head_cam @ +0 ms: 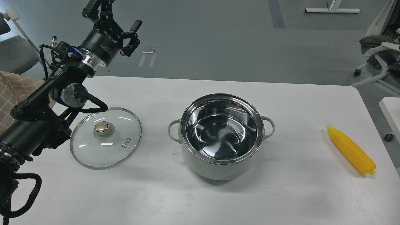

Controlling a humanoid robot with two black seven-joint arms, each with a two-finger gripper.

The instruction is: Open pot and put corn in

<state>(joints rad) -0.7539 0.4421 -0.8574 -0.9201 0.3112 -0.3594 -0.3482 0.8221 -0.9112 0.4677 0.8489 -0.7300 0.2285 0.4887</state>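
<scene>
The pale grey-green pot (218, 165) stands open and empty in the middle of the white table (281, 193), its steel inside showing. The clear glass lid (105, 147) with a gold knob lies flat on the table, left of the pot. The yellow corn (351, 150) lies near the table's right edge, tip pointing away. My left gripper (114, 15) is open and empty, raised above the table's far left corner, well behind the lid. My right gripper is out of view.
An office chair (379, 50) stands on the floor at the back right. The corner of another white table (390, 109) shows at the right edge. A grey chair (14, 54) and a checked cloth (12, 90) are at the far left.
</scene>
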